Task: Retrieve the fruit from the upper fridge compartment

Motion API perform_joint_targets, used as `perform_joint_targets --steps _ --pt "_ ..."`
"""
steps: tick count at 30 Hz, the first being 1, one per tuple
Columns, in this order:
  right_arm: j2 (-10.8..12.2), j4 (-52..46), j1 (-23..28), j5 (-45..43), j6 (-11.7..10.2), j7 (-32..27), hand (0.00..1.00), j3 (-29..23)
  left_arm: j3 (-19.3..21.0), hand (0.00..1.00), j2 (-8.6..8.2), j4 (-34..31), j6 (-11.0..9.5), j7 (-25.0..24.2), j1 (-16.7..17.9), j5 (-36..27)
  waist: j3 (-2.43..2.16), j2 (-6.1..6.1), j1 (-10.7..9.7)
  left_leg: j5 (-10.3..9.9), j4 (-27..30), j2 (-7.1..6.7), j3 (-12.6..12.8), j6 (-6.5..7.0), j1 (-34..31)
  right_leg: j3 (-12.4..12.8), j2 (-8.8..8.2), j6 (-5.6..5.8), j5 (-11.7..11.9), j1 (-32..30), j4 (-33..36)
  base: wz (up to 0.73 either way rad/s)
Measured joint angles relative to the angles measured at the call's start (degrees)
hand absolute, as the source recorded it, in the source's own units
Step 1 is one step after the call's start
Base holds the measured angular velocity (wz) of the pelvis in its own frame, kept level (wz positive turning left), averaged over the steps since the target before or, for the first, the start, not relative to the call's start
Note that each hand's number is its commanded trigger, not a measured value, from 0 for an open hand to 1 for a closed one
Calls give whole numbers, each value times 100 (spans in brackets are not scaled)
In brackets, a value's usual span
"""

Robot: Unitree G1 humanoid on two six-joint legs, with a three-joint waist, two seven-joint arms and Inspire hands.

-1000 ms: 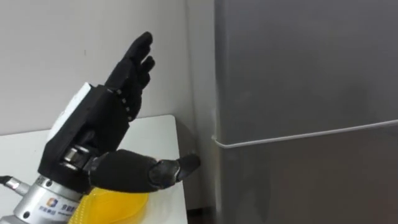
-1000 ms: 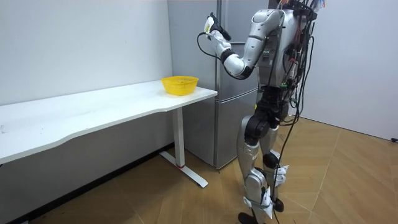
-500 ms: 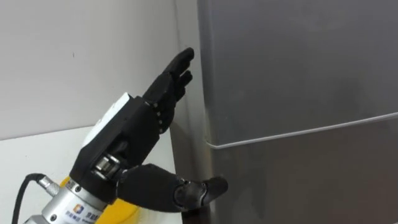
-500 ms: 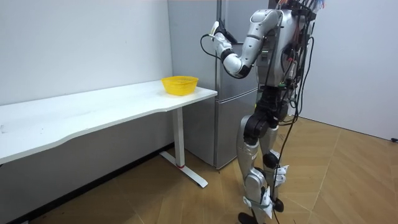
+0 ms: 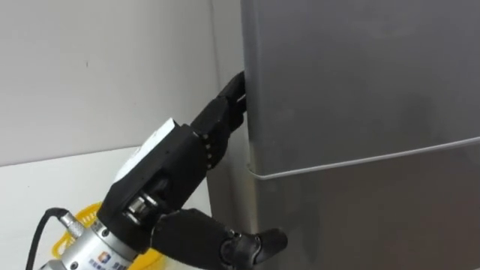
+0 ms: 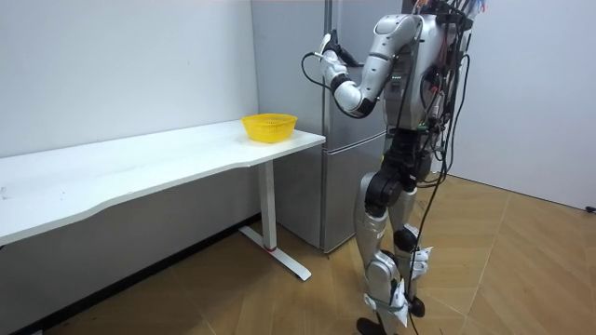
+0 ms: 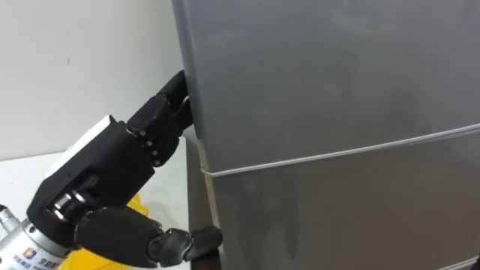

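A tall grey fridge stands right before me, its upper door (image 5: 360, 75) closed above a thin seam and the lower door (image 5: 375, 217) beneath. My left hand (image 5: 172, 172) reaches up to the upper door's left edge. Its fingers (image 5: 221, 112) are straight, with their tips tucked into the gap between the door edge and the wall. The thumb (image 5: 247, 244) sticks out low, in front of the lower door. In the room view I stand upright facing the fridge with that left hand (image 6: 328, 48) raised to it. What is inside the fridge is hidden.
A yellow basket (image 6: 270, 126) sits on the near end of a long white table (image 6: 140, 167), just left of the fridge and below my raised arm. A white wall runs behind the table. Wooden floor lies around my feet.
My left hand has moved right and forward, from open air beside the fridge to the upper door's left edge, and its fingertips have slipped behind that edge.
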Motion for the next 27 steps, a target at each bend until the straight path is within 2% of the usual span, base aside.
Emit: perform_joint_targets --steps 6,7,8,12,27 --pt "-1 1 -1 1 0 -7 0 29 151 98 -1 0 -12 168 -145 -1 -1 2 2 0 -1 -2 -4 0 17 0 -2 0 0 16 -1 0" --pt "-2 1 -5 2 0 -15 0 43 141 68 1 0 -12 167 -153 -4 0 2 3 0 -1 -2 -4 0 25 -1 -1 0 0 23 -1 0" --pt "-4 5 -5 6 0 -34 0 72 140 0 -16 -1 -12 168 -157 -22 0 1 7 0 -5 -4 -7 0 45 -2 -1 0 0 35 -1 0" --pt "-20 0 -10 25 -1 -82 0 196 -50 0 -29 -3 -9 97 -157 -73 2 -1 0 0 -36 -3 -7 0 65 -3 2 0 0 33 -3 -4" --pt "-19 -19 -7 38 -2 -114 0 212 -92 0 5 -2 -2 -15 -157 -235 6 -10 12 0 -46 -3 1 0 71 -7 4 0 0 29 3 0"
